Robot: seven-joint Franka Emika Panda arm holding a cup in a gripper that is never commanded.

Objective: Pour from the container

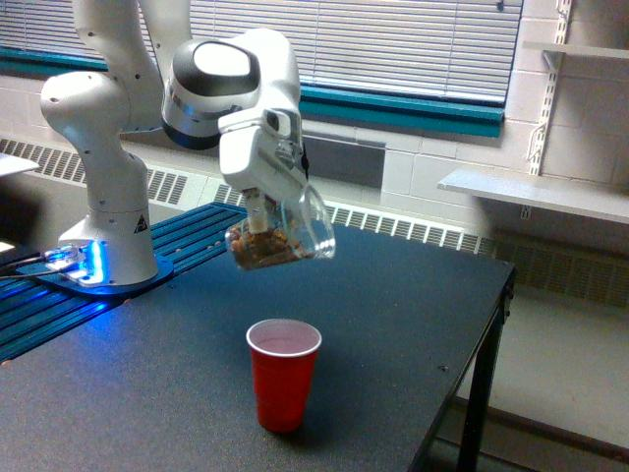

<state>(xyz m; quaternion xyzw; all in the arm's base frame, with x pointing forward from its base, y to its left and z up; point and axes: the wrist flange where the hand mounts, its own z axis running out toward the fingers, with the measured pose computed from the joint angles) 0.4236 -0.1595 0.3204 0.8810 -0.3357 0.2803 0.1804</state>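
clear cup tilted above the red cup

gripper (263,218) clamped on the clear plastic cup (280,234), held in the air over the dark table (393,315). cup tilted, mouth turned toward the exterior view's right, brown pieces (263,251) gathered at the low end inside. directly below, well apart from it, red cup (283,374) standing upright on the table, white inside visible. white arm base (108,236) at the exterior view's left.
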